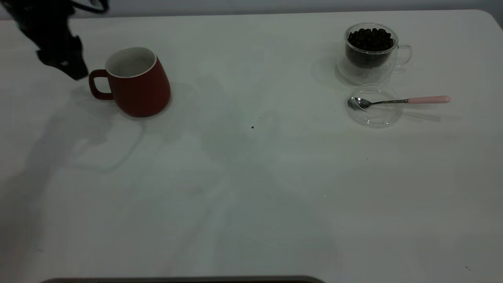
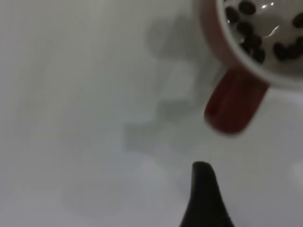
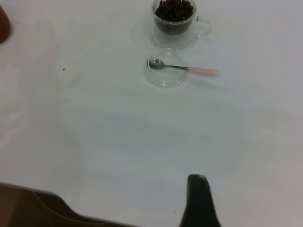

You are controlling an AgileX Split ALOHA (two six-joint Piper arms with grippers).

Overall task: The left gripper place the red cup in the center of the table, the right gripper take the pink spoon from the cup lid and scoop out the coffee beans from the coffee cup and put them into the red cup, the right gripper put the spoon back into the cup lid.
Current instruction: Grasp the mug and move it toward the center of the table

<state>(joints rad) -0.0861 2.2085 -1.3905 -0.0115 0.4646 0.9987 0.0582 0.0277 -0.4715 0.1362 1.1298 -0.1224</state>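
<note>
Exterior view, surface (image 1: 251, 188): white, fills the frame.
Red cup (image 1: 135, 80): upright at upper left, handle pointing left; some beans inside it in the left wrist view.
Left gripper (image 1: 65, 63): just left of the handle, apart from it; opening cannot be told.
Coffee cup (image 1: 369, 51): upper right, full of coffee beans (image 1: 369, 39).
Cup lid (image 1: 373, 105): just below the coffee cup.
Pink spoon (image 1: 401, 101): bowl in the lid, handle pointing right.
Right gripper (image 3: 199, 201): well apart from the lid; opening cannot be told.

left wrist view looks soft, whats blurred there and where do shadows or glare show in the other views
Left wrist view: the red cup and the left end effector are both out of focus, with a bright glint inside the cup. Exterior view: dim, with broad soft arm shadows across the table. Right wrist view: brighter and sharper, the pink spoon throwing only a faint shadow.
</note>
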